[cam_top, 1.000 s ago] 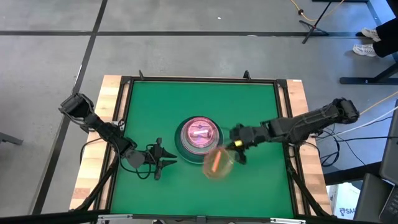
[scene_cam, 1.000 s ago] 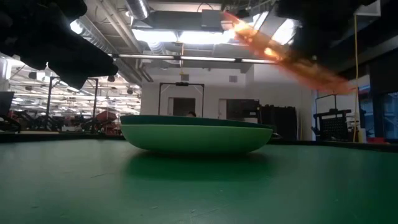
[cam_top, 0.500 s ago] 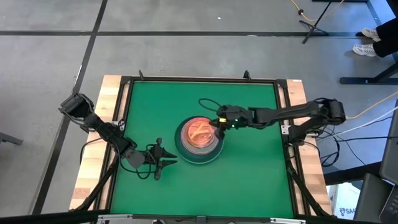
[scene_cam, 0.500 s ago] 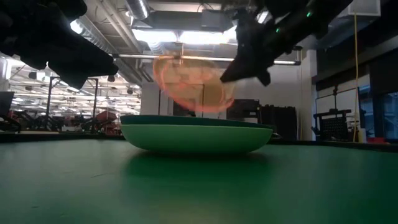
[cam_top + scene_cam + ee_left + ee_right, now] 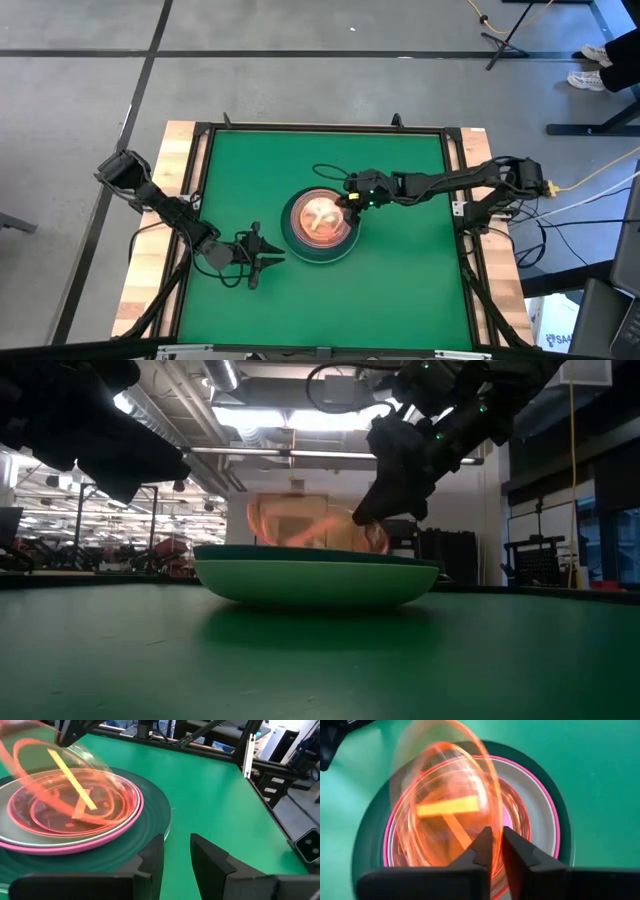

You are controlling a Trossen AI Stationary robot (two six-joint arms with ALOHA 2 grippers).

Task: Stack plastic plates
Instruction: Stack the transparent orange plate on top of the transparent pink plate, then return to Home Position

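The left gripper is waiting low over the table, its fingers standing narrowly apart and holding nothing, with the stack of plates just beyond its fingertips. To its right, that stack is sitting at the middle of the table: a light green plate at the bottom, a dark green plate in it, then a pale one and a pink plate, with clear orange ones nested on top. The right gripper is pinching the rim of a small clear plate, which is tilting down over the stack; a second ago it was hanging off to the stack's near right side, clear of the pile, and now it is lying over the pile's centre, its far edge seemingly already dipping in. That likely means only the release is left for this plate.
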